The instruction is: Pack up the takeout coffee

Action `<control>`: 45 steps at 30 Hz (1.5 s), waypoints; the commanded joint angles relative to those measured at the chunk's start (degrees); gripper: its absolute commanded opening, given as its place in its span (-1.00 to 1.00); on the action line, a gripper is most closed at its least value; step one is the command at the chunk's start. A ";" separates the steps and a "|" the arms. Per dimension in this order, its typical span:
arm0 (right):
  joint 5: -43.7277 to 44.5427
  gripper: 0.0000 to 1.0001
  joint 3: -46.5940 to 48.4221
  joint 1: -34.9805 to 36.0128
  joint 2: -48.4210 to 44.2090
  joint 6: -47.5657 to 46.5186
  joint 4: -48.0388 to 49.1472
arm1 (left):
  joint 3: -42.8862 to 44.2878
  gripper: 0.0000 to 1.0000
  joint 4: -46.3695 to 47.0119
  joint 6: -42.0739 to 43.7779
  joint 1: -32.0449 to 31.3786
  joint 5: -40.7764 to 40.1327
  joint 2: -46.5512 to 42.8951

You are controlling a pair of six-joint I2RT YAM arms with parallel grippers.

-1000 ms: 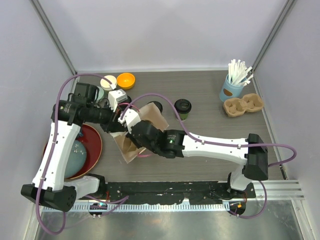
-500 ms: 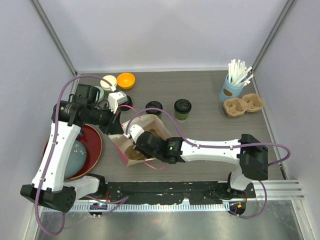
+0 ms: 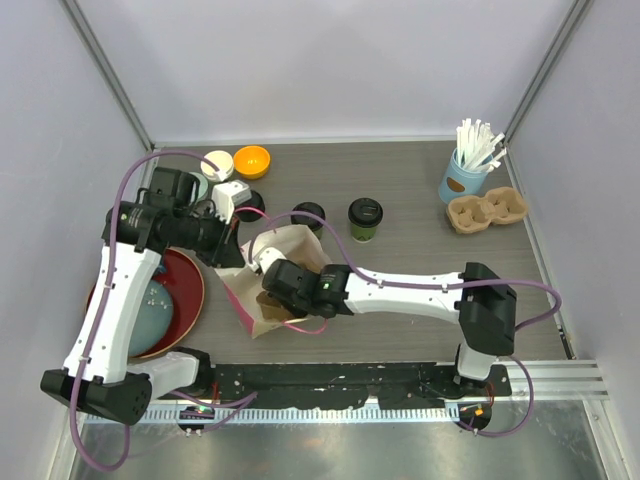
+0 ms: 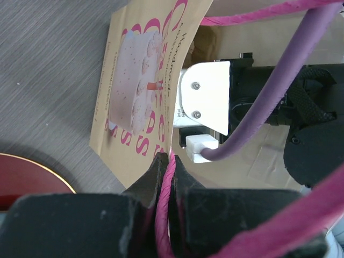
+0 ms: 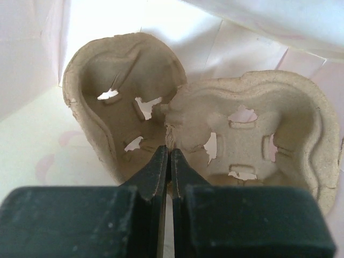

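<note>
Takeout coffee cup (image 3: 365, 219), small, of dark-green paper with a round black plastic lid, stands upright on the grey wood-grain table (image 3: 420, 265), outside the bag and away to the far right of the right gripper (image 5: 169, 155). A second takeout coffee cup (image 3: 308, 213) of the same kind stands closer to that gripper, just behind the far edge of the brown paper bag (image 3: 290, 248), which hides its lower part. Neither cup is touched by a gripper.

The right gripper is reached down inside the bag. Its wrist view shows the black fingers (image 5: 156, 172) pressed together on the thin centre ridge of a moulded beige pulp two-cup carrier (image 5: 123, 91), which lies ahead of the fingertips with pale bag walls around it.

The left gripper (image 4: 166, 161) is at the bag's rim, its fingers pinching the pink cord handle (image 4: 163, 212). Ahead of it is the bag's outer face, printed with a cake and pink lettering.

Well off to the right of both grippers stand a light-blue cup of white straws (image 3: 463, 180) and, just beside it, another pulp cup carrier (image 3: 486, 212). Beyond the left gripper is a small orange bowl (image 3: 251, 160). A round red plate (image 3: 188, 285) lies on its near side.
</note>
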 commanded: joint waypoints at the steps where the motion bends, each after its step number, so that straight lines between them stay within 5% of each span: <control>1: -1.24 -0.98 6.70 -0.46 2.26 5.15 -10.45 | 2.72 -1.00 -1.37 -2.69 0.05 0.16 -1.24; 6: -1.50 -0.98 10.93 -1.60 5.69 6.65 -14.07 | 3.87 -1.00 -1.72 -2.86 -0.04 1.83 -0.80; 20: -4.14 -0.96 9.17 -4.33 11.94 5.68 -4.49 | -1.85 -1.00 2.32 -2.78 0.05 -0.45 0.78; 34: -2.29 0.15 17.43 1.47 4.30 -2.93 -6.25 | 0.35 -1.00 -2.24 4.25 0.05 -6.42 1.04; 36: -2.38 0.47 18.57 1.47 3.07 -3.28 -6.16 | 0.44 -1.00 -2.95 4.78 0.05 -7.21 1.04; 45: -3.52 0.54 17.44 1.47 -3.96 -7.41 1.91 | -0.18 -1.00 -4.36 5.92 0.05 -8.10 1.92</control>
